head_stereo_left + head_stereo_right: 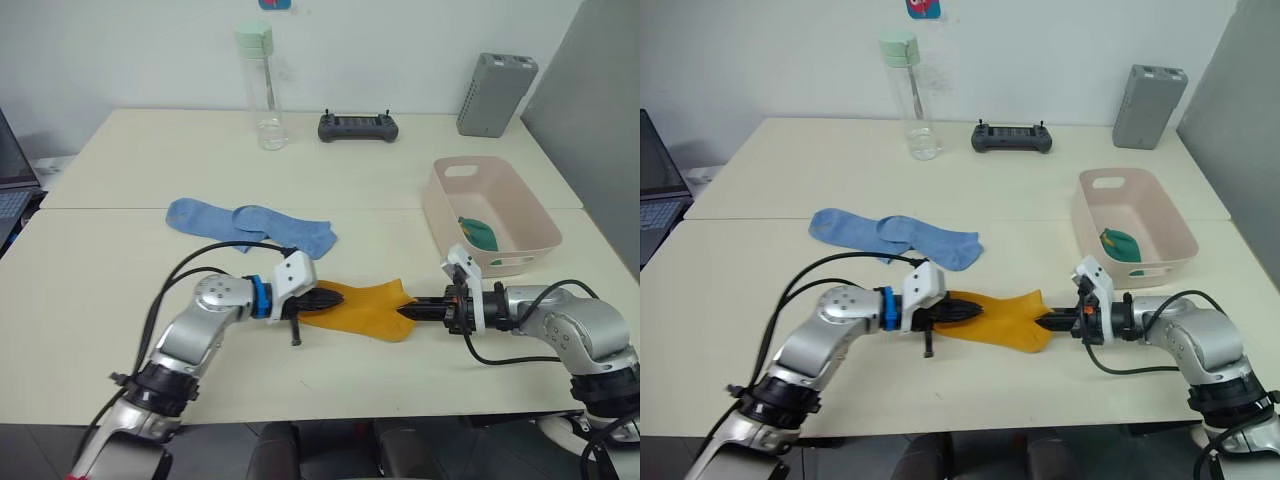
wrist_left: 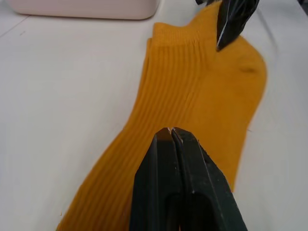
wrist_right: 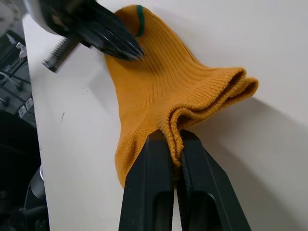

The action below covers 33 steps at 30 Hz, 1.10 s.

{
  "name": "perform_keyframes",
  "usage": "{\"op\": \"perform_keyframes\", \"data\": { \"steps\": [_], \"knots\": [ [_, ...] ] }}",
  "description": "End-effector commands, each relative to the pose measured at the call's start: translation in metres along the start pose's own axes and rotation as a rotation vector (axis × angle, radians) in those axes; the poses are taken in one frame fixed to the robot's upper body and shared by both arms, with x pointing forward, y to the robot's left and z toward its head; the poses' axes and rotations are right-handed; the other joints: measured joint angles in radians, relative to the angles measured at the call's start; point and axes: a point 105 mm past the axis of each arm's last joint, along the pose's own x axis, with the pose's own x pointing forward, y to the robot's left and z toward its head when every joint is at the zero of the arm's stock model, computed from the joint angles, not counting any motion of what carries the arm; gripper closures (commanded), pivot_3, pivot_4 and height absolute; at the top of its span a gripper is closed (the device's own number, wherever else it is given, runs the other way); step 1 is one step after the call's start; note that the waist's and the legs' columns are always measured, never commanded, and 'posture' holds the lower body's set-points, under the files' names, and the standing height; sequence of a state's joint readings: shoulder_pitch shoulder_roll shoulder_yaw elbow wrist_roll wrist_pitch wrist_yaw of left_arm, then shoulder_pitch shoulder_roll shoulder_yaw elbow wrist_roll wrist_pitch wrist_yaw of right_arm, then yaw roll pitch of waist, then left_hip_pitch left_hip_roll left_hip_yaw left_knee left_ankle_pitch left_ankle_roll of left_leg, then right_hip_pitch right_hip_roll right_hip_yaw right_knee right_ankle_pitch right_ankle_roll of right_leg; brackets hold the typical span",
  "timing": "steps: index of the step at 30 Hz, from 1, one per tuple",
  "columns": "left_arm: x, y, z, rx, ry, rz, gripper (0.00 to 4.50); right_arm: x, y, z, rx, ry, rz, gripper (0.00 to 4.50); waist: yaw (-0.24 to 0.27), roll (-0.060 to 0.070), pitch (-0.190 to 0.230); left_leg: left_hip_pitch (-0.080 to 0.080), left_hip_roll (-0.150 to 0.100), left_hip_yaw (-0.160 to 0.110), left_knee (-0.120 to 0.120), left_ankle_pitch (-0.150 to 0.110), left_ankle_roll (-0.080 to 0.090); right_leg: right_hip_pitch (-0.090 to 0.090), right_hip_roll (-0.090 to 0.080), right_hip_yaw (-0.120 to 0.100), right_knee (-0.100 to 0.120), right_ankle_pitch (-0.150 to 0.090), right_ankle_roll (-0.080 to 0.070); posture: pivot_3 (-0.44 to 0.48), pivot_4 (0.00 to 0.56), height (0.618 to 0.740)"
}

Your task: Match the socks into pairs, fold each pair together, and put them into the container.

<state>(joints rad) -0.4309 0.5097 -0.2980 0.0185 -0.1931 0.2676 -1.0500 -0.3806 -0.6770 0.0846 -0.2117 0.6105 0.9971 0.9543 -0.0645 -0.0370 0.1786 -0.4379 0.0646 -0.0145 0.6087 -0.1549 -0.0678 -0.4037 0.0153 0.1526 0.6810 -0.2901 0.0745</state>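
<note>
Two mustard-yellow socks [image 1: 365,308] lie stacked near the table's front edge. My right gripper [image 1: 408,312] is shut on their cuff end; both layers sit pinched between the fingers [image 3: 159,159]. My left gripper [image 1: 328,298] is shut, its tips [image 2: 171,131] resting on top of the yellow fabric near the toe end, with no cloth visible between them. Two light blue socks [image 1: 250,225] lie flat behind, overlapping each other. The pale pink container [image 1: 512,262] stands at the right with a dark green sock bundle [image 1: 478,233] inside.
A clear bottle with a green cap [image 1: 262,90], a black controller [image 1: 358,127] and a grey upright box [image 1: 494,95] stand along the table's far side. A laptop [image 1: 12,180] sits at the left edge. A seam between two tabletops runs behind the blue socks.
</note>
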Motion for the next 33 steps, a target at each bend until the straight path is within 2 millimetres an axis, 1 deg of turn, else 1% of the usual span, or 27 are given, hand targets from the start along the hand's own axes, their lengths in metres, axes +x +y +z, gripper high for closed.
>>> {"op": "perform_keyframes", "data": {
  "steps": [1, 3, 6, 9, 13, 16, 18, 19, 21, 23, 26, 29, 33],
  "knots": [
    [0.006, 0.0, -0.011, 0.062, 0.074, -0.011, 4.5, -0.001, 0.009, 0.014, -0.02, -0.046, 0.049, 4.45, -0.005, 0.0, 0.0, 0.0, 0.0, 0.0, 0.0, 0.0, 0.0, 0.0, 0.0, 0.0, 0.0, 0.001, 0.001, 0.0, 0.15, 0.74],
    [0.01, -0.002, -0.024, 0.069, 0.121, -0.016, 4.5, 0.001, 0.016, 0.021, 0.009, -0.086, 0.09, 4.45, -0.009, 0.0, 0.0, 0.0, 0.0, -0.001, -0.001, 0.0, 0.0, 0.0, 0.0, 0.0, 0.0, 0.0, 0.001, 0.0, 0.15, 0.74],
    [0.011, -0.003, -0.032, 0.069, 0.148, -0.014, 4.5, 0.003, 0.026, 0.029, 0.032, -0.123, 0.145, 4.45, -0.01, 0.0, 0.0, 0.0, 0.0, -0.002, -0.001, 0.0, 0.0, 0.001, 0.001, 0.0, 0.0, 0.0, 0.001, 0.0, 0.15, 0.74],
    [0.01, -0.001, -0.029, 0.056, 0.132, 0.004, 4.5, 0.015, 0.037, 0.042, 0.034, -0.164, 0.195, 4.45, -0.014, 0.0, 0.0, 0.0, 0.0, -0.002, 0.0, 0.0, 0.0, 0.001, 0.001, 0.0, 0.0, 0.001, 0.002, 0.0, 0.15, 0.74],
    [0.0, 0.002, -0.022, 0.018, 0.094, 0.02, 4.5, 0.034, 0.039, 0.048, 0.048, -0.183, 0.203, 4.45, -0.019, 0.0, 0.0, 0.0, 0.0, -0.002, 0.0, 0.0, 0.0, 0.001, 0.0, 0.0, 0.0, 0.001, 0.001, 0.0, 0.15, 0.74],
    [-0.017, 0.005, -0.009, -0.061, 0.025, 0.052, 4.5, 0.046, 0.039, 0.05, 0.061, -0.195, 0.202, 4.45, -0.021, 0.0, 0.0, 0.0, 0.0, -0.002, 0.0, 0.0, 0.0, 0.0, 0.001, 0.0, 0.0, 0.001, 0.002, 0.0, 0.15, 0.74],
    [-0.039, 0.008, -0.006, -0.1, 0.02, 0.082, 4.5, 0.056, 0.038, 0.049, 0.066, -0.196, 0.2, 4.45, -0.025, 0.0, 0.0, 0.0, 0.0, -0.002, 0.0, 0.0, 0.0, 0.0, 0.001, 0.0, 0.0, 0.001, 0.002, 0.0, 0.15, 0.74],
    [-0.046, 0.008, -0.005, -0.107, 0.026, 0.089, 4.5, 0.059, 0.038, 0.049, 0.067, -0.195, 0.199, 4.45, -0.028, 0.0, 0.0, 0.0, 0.001, -0.002, -0.001, 0.0, 0.0, -0.001, 0.001, -0.001, 0.001, 0.001, 0.002, 0.0, 0.15, 0.74],
    [-0.069, 0.013, -0.002, -0.118, 0.053, 0.132, 4.5, 0.068, 0.038, 0.051, 0.068, -0.199, 0.206, 4.45, -0.027, 0.001, 0.0, -0.001, 0.001, -0.003, -0.003, 0.0, 0.0, -0.001, 0.001, -0.001, 0.001, 0.0, 0.0, 0.0, 0.15, 0.74],
    [-0.089, 0.018, 0.005, -0.124, 0.062, 0.178, 4.5, 0.077, 0.04, 0.052, 0.069, -0.195, 0.217, 4.45, -0.027, 0.001, 0.0, -0.001, 0.001, -0.004, -0.004, 0.0, 0.0, -0.002, 0.001, -0.003, 0.001, -0.001, -0.001, 0.0, 0.15, 0.74],
    [-0.113, 0.023, 0.015, -0.118, 0.075, 0.231, 4.5, 0.094, 0.035, 0.05, 0.07, -0.167, 0.202, 4.45, -0.026, 0.001, 0.0, -0.001, 0.001, -0.005, -0.004, 0.0, 0.0, -0.001, 0.001, -0.003, 0.0, -0.001, -0.002, 0.0, 0.15, 0.74],
    [-0.125, 0.031, 0.023, -0.116, 0.068, 0.281, 4.5, 0.108, 0.031, 0.047, 0.05, -0.138, 0.184, 4.45, -0.022, 0.001, 0.0, -0.001, 0.0, -0.005, -0.004, 0.0, 0.0, -0.001, 0.001, -0.004, 0.0, -0.001, -0.003, 0.0, 0.15, 0.74],
    [-0.125, 0.034, 0.025, -0.108, 0.066, 0.296, 4.5, 0.115, 0.033, 0.041, 0.017, -0.1, 0.199, 4.45, -0.02, 0.001, 0.0, -0.001, 0.0, -0.005, -0.004, 0.0, 0.0, -0.001, 0.001, -0.005, 0.0, -0.002, -0.003, 0.0, 0.15, 0.74]
  ]
}}
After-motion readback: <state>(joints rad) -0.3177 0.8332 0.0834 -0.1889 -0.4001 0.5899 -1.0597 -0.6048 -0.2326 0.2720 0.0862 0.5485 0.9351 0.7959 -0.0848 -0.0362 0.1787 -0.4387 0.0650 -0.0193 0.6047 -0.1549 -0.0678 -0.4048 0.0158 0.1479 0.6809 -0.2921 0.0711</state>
